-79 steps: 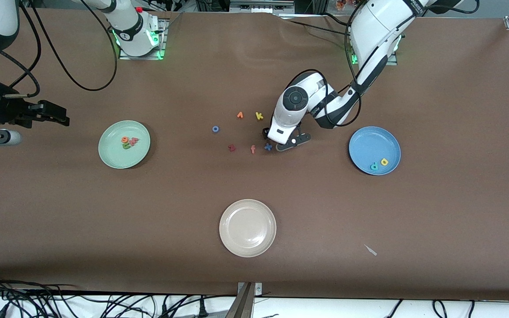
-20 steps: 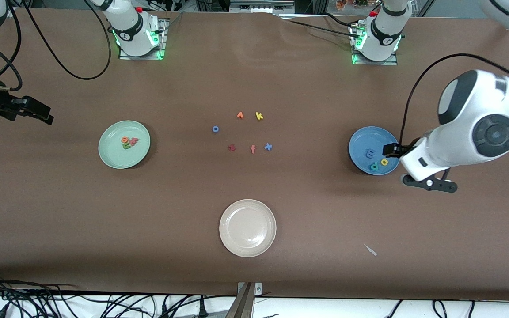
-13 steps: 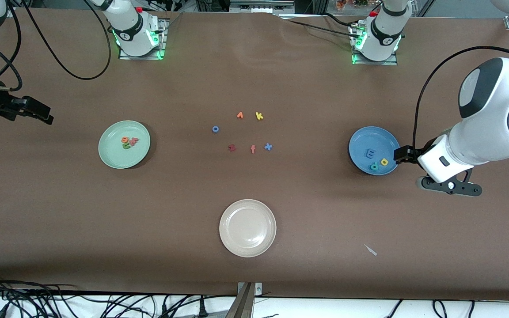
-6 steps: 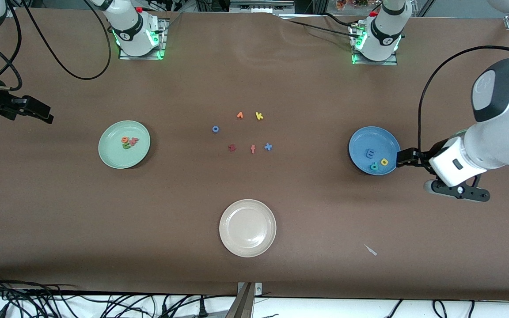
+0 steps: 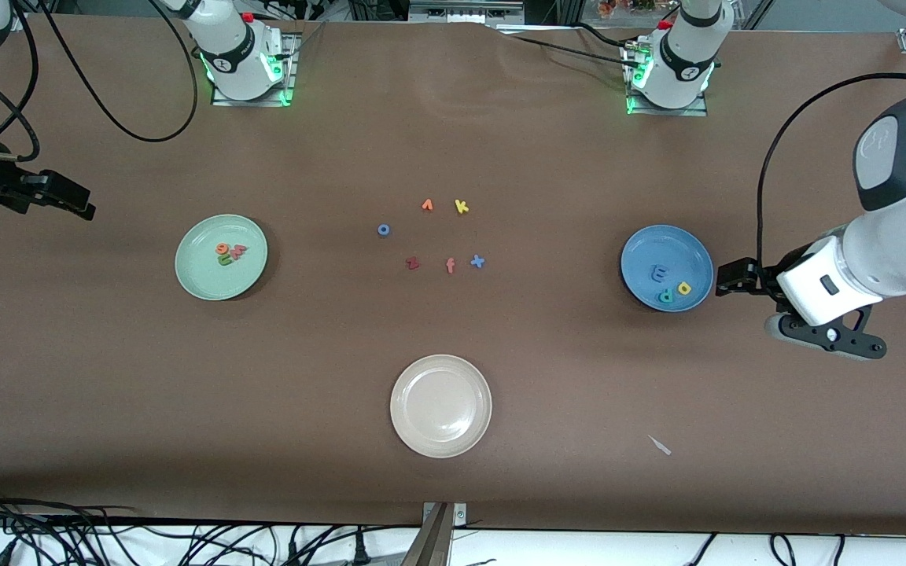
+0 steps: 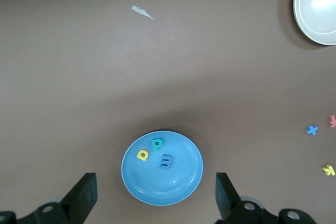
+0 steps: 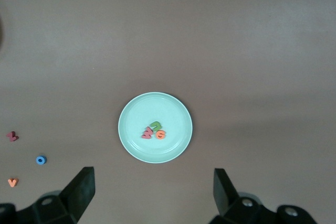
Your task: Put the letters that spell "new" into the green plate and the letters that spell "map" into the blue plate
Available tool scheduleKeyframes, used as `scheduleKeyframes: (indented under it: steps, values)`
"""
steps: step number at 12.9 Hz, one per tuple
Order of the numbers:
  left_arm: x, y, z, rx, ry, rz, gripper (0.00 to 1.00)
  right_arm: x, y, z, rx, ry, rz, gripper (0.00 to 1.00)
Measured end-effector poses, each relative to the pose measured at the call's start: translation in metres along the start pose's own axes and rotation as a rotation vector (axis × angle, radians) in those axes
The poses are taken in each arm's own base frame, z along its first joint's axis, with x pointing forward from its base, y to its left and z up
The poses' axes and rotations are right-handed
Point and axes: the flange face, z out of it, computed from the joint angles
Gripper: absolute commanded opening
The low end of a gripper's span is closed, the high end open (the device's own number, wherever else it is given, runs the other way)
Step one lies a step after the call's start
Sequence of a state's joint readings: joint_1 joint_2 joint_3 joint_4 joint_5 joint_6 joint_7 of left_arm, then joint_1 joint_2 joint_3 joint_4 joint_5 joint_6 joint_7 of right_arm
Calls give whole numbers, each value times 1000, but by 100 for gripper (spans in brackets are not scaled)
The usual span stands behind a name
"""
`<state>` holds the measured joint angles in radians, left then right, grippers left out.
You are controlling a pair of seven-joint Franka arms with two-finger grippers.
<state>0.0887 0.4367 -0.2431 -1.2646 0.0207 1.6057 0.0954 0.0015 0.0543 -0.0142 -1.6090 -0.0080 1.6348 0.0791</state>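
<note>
A: Status, right arm's end first?
B: Right gripper (image 5: 79, 206) hangs over bare worktop (image 5: 453, 487) at that end, fingers (image 7: 79, 184) spread wide, nothing in them. Arm's waiting.
A: Green plate?
B: Green plate (image 5: 200, 277) sits nearest that gripper. Green "n" (image 5: 225, 260), orange "e" (image 5: 222, 248) and pink-red "w" (image 5: 239, 251) lie in it, bunched and touching.
A: Middle?
B: Loose letters mid-worktop: blue "o" (image 5: 383, 229), dark red "z" (image 5: 412, 263), salmon "f" (image 5: 450, 266), blue "x" (image 5: 477, 261), plus an orange letter (image 5: 427, 205) and yellow "k" (image 5: 461, 206) farther from the camera. Cream-white plate (image 5: 421, 428) sits nearer the camera, nothing in it.
A: Blue plate?
B: Blue plate (image 5: 657, 248) toward the left arm's end. Blue "m" (image 5: 658, 273), teal "p" (image 5: 666, 296), yellow "a" (image 5: 684, 288) all in it, close together.
A: Left gripper?
B: Left gripper (image 5: 736, 277) is up over the worktop just beside the blue plate's rim, fingers (image 6: 84, 192) fully apart, holding nothing.
</note>
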Motion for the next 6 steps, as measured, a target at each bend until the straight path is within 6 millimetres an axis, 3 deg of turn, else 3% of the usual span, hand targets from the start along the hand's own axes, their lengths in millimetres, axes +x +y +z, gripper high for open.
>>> scheduleKeyframes:
  steps: [6]
  values:
    - [0,1,0,1,1,11,99,0,0,0,0,0,0,100]
